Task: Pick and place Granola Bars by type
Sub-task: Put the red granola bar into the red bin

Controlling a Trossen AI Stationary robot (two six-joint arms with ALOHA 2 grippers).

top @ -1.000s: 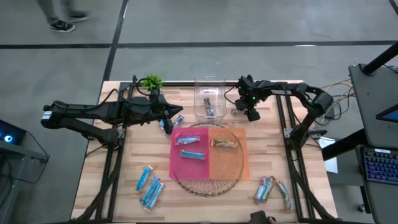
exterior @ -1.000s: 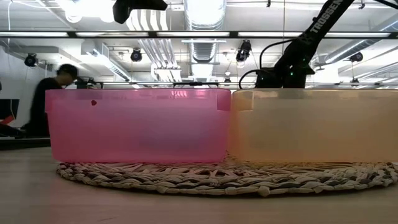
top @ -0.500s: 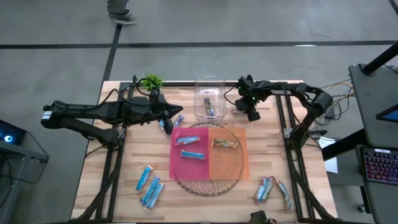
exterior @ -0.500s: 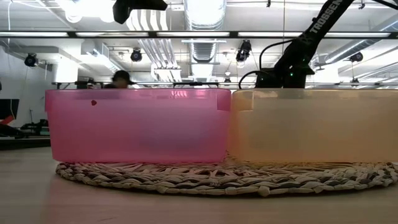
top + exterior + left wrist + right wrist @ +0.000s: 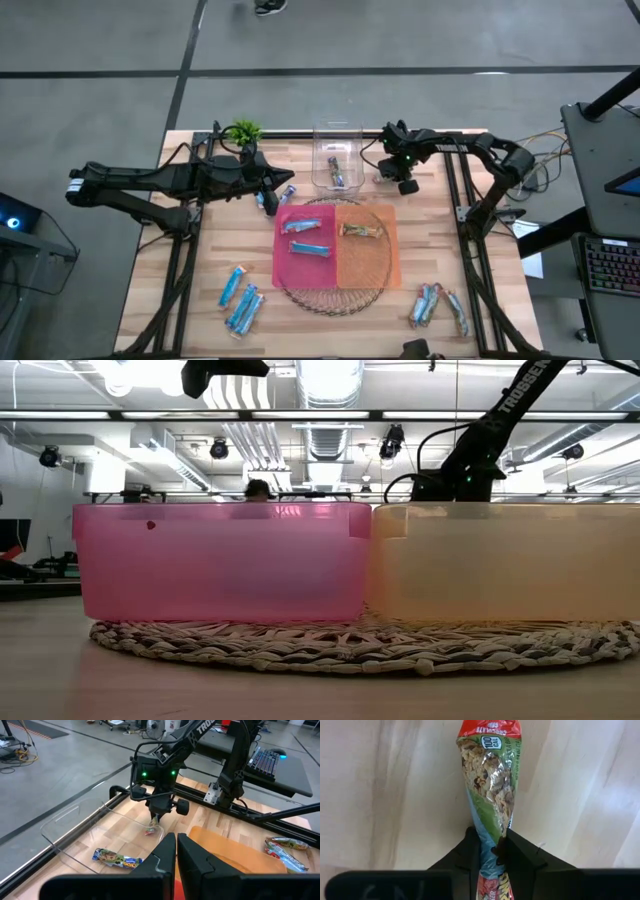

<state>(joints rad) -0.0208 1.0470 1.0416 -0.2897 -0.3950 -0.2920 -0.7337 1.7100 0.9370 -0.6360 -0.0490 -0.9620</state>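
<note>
The granola bar [image 5: 489, 785] in the right gripper [image 5: 400, 180] is lying on the wooden table [image 5: 200, 270], just beside the clear bin [image 5: 335, 150], on the side away from the plant [image 5: 243, 131]. Its wrapper is green with a red end, and the readable print says "100 CAL" and "CHOCOLATE". Its long axis is running straight ahead of the right fingers [image 5: 520, 857], red end farthest from them. Those fingers are pinching the wrapper from both sides at its near end, closed down to a narrow gap with the bar between them.

The right arm is reaching in low from the table's right edge, its wrist bent down over the spot beside the clear bin; white lettering reading "TROSSEN" is showing along it in the low view.

Another bar [image 5: 116, 858] with a green wrapper is lying flat inside the clear bin. Next to that bin, the pink tray [image 5: 290, 262] is holding two light blue bars [image 5: 305, 237] and the orange tray [image 5: 385, 262] one brown bar [image 5: 361, 231], both trays sitting on a woven mat [image 5: 335, 298].

The left gripper [image 5: 272, 197] is hovering between the plant and the pink tray, its fingers [image 5: 165, 855] pressed together with nothing between them
</note>
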